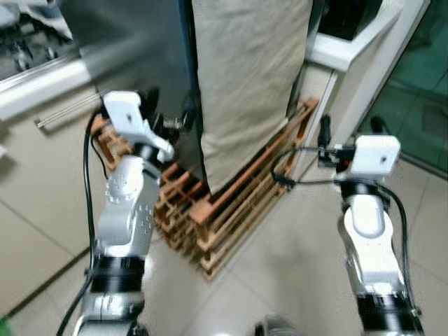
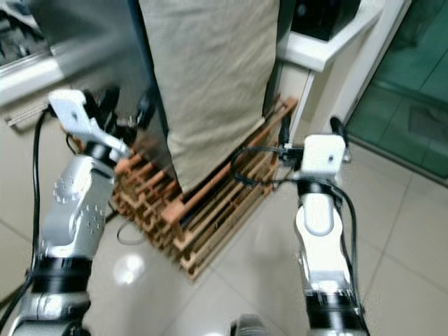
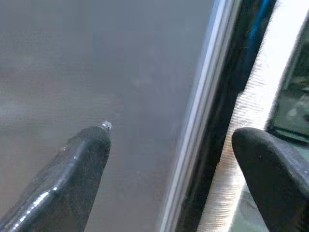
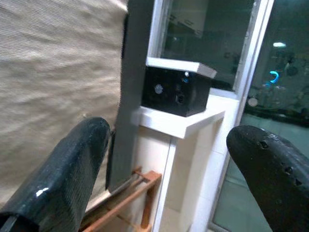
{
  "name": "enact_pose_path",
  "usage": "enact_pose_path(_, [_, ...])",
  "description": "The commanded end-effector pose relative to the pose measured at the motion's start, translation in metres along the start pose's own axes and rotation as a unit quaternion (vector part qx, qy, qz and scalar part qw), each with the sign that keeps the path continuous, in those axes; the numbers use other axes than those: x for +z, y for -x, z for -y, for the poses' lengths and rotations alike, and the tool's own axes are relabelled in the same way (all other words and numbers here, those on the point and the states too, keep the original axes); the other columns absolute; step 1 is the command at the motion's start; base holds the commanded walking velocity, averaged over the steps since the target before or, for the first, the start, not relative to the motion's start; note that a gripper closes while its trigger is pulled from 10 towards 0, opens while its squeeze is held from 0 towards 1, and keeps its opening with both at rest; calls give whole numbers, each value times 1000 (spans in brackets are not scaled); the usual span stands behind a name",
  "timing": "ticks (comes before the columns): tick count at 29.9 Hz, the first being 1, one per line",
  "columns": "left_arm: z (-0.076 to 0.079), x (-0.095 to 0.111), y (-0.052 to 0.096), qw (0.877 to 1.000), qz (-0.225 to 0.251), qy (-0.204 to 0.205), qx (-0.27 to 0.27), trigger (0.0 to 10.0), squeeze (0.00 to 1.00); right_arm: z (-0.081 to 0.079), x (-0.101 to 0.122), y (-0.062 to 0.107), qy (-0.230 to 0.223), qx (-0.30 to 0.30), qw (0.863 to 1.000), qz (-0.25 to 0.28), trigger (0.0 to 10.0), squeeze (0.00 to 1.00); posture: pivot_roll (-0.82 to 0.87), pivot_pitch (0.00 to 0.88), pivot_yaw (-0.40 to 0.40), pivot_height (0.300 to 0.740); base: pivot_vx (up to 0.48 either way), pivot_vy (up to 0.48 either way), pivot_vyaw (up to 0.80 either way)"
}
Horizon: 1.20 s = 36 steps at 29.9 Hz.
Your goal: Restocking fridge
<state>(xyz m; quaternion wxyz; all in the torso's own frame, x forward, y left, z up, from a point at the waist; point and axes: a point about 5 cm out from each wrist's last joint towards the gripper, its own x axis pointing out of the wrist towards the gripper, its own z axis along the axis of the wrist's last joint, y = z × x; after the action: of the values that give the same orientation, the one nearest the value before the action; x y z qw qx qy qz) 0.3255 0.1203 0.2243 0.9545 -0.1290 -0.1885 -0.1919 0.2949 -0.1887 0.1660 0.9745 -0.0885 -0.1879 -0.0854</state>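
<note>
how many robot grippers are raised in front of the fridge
2. The left gripper, with two long black fingers, is up against the grey metal fridge door, its fingers apart. The right gripper is raised beside the white ledge, holding nothing, fingers apart.

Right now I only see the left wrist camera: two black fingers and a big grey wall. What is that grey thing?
Observer: It's the fridge, and it stands on a wooden pallet.
Operator: What's the stripy stuff next to it?
Observer: A beige cloth hanging down the fridge's side, right to the pallet.
Operator: Where's my other hand?
Observer: The right gripper is open, raised beside the pallet, holding nothing.
</note>
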Motion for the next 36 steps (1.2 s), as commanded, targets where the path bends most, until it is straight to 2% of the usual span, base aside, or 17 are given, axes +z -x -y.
enact_pose_path(1, [-6,10,0,1000,4,-4,-1,10000,0,-10,3,-2,-12,13,1000,6,10000,0,-94,68,36,723,0,0,0])
enact_pose_path(3, [-4,11,-2,1000,0,2,-9,10000,0,-11,3,-2,-15,13,1000,5,10000,0,-94,72,38,723,0,0,0])
enact_pose_path(5, [1,10,-9,999,-24,11,-41,10000,0,-10,3,-4,-22,4,1000,4,10000,0,-98,86,45,723,0,0,0])
enact_pose_path(9, [3,3,-17,997,-46,22,-57,10000,0,-9,3,-4,-23,0,1000,1,10000,0,-106,92,45,723,0,0,0])
enact_pose_path(10, [7,-2,-23,995,-57,32,-70,10000,0,-9,2,-4,-19,-3,1000,-3,10000,0,-118,97,48,723,0,0,0])
enact_pose_path(14, [11,-1,-29,995,-58,43,-75,10000,0,-7,2,-6,-16,-4,1000,-6,10000,0,-132,101,48,723,0,0,-566])
enact_pose_path(18, [4,3,-32,997,-53,47,-35,10000,0,-6,2,-5,-13,-5,1000,-6,10000,0,-141,101,44,723,0,0,-756])
enact_pose_path(21, [-19,6,-32,998,-44,15,52,10000,0,-6,3,-5,-12,5,1000,-4,10000,0,-150,100,32,723,0,0,0])
enact_pose_path(23, [-24,8,-33,997,-40,10,65,10000,0,-6,3,-5,-11,7,1000,-4,10000,0,-151,100,30,723,0,0,0])
enact_pose_path(29, [-21,9,-38,998,-38,22,42,10000,0,-9,4,-5,-13,12,1000,-4,10000,0,-148,107,29,723,0,0,0])
enact_pose_path(36, [-3,7,-47,996,-44,62,-47,10000,0,-10,4,-4,-14,12,1000,-4,10000,0,-154,105,43,723,0,0,0])
